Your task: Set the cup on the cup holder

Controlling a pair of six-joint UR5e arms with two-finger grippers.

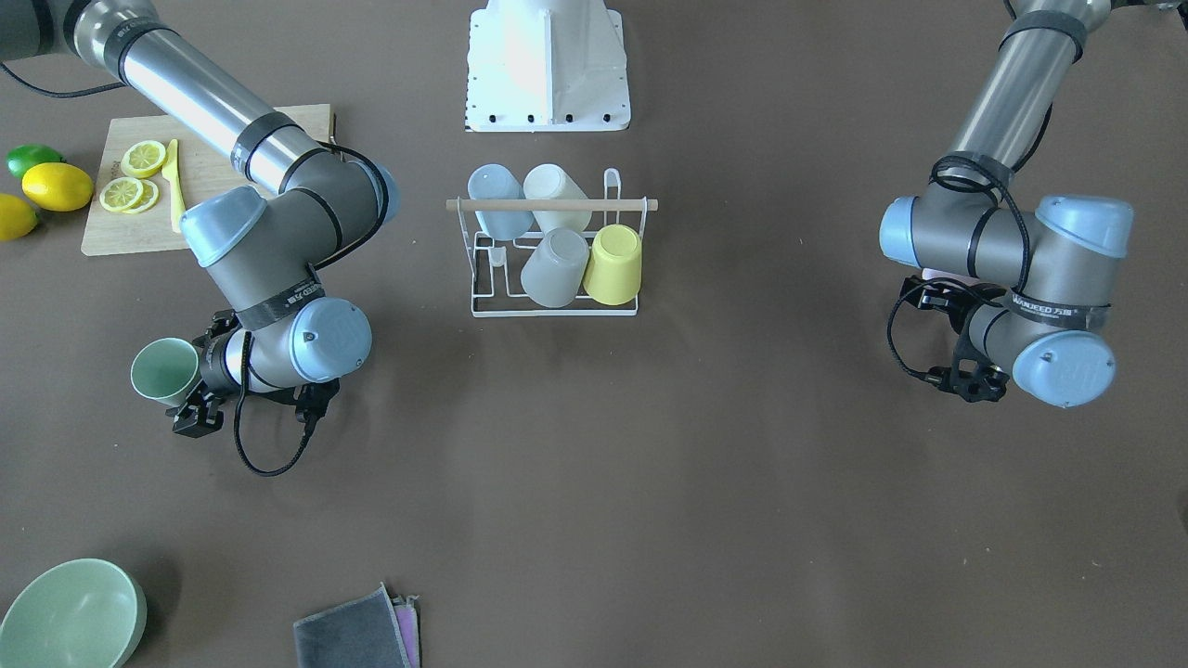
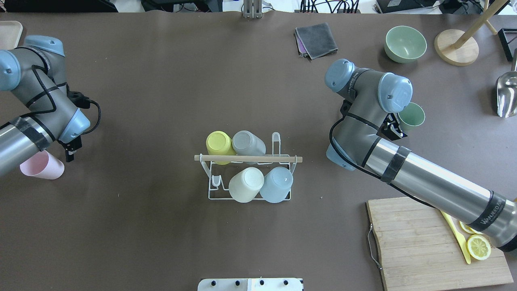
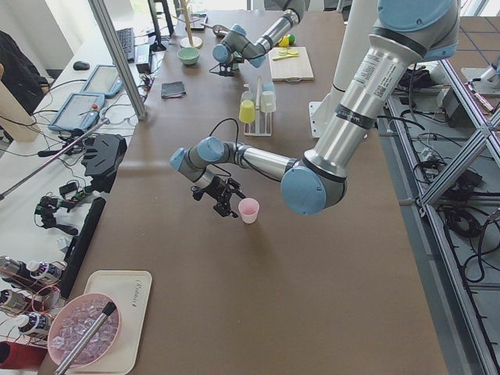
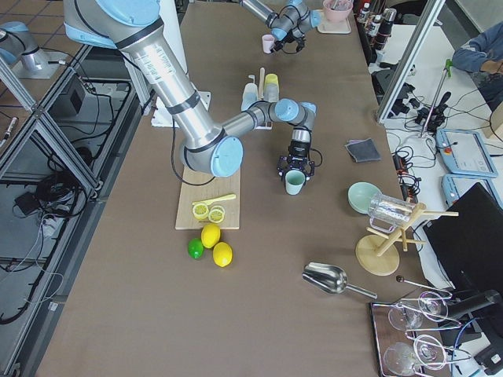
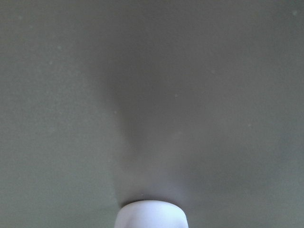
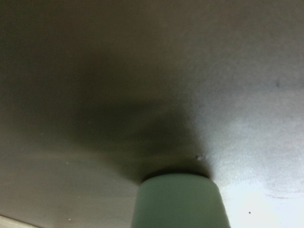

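Note:
The white wire cup holder (image 2: 291, 159) with a wooden rod handle (image 1: 640, 203) stands mid-table. It carries yellow (image 2: 220, 143), grey (image 2: 247, 142), cream (image 2: 245, 184) and blue (image 2: 276, 184) cups upside down. My right gripper (image 1: 186, 376) has fingers on both sides of an upright green cup (image 1: 165, 371), which also shows in the overhead view (image 2: 411, 114) and low in the right wrist view (image 6: 179, 202). My left gripper (image 2: 66, 155) is at a pink cup (image 2: 42, 165), seen in the left side view (image 3: 248, 209). Its fingers are mostly hidden under the arm.
A wooden cutting board (image 2: 420, 242) holds lemon slices and a yellow knife. Lemons and a lime (image 1: 42, 186) lie beside it. A green bowl (image 2: 405, 43), a grey cloth (image 2: 317, 38), a wooden stand (image 2: 456, 52) and a metal scoop (image 2: 507, 95) sit along the far right.

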